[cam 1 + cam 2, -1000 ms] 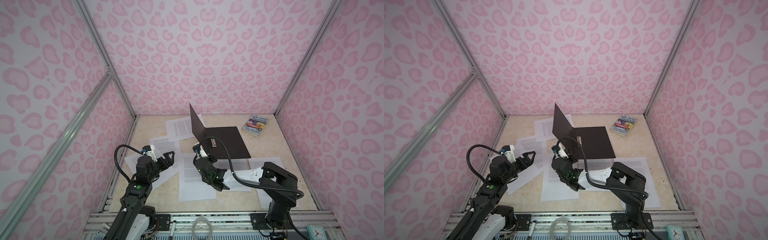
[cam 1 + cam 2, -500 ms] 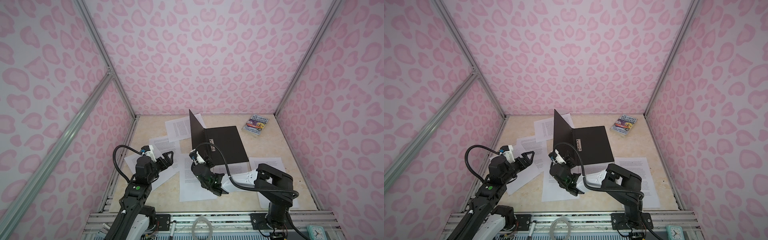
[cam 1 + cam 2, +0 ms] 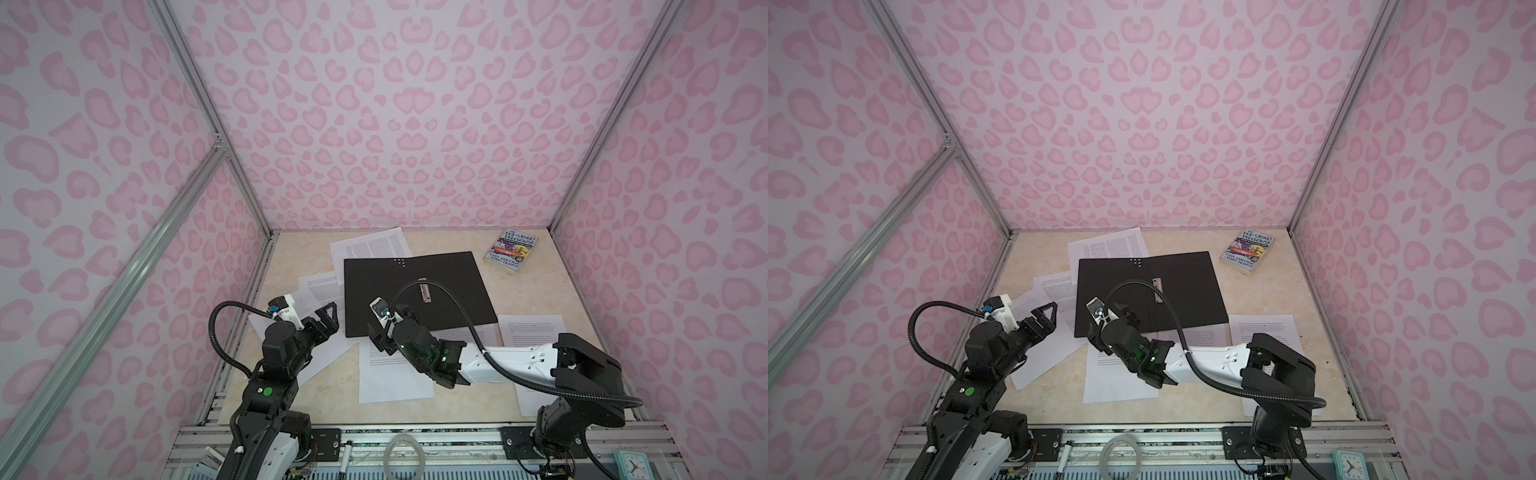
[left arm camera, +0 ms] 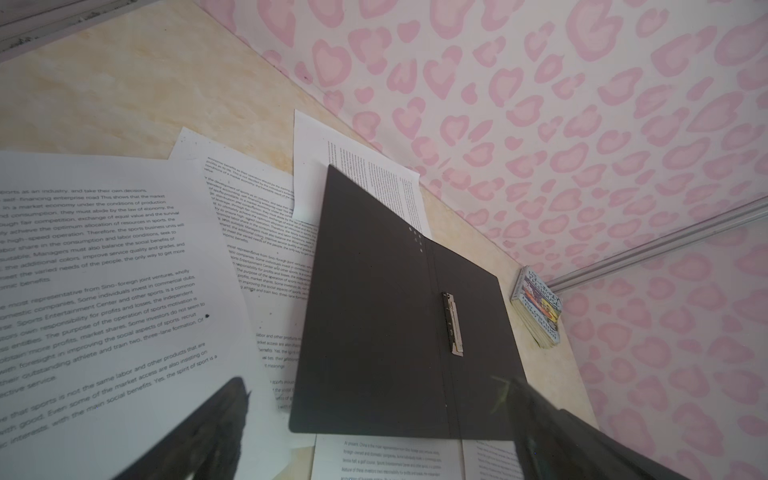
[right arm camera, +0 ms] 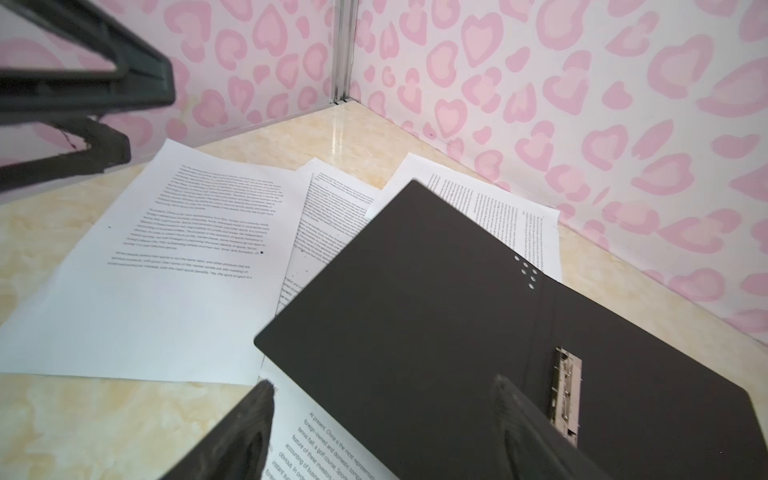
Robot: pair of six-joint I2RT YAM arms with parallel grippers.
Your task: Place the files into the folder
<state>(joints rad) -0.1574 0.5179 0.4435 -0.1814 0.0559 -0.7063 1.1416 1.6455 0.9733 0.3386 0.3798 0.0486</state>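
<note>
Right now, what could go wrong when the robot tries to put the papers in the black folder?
The folder lies open on top of several sheets, like the far sheet; tugging one out might drag the folder along.
The left sheets overlap, so a gripper might pinch two or crumple one.
The right gripper hangs open over the folder's near corner and could bump it going down.

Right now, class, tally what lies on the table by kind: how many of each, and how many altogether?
Printed paper sheets: 6 that can be told apart
Open black folder: 1
Paperback book: 1
Total: 8
</note>
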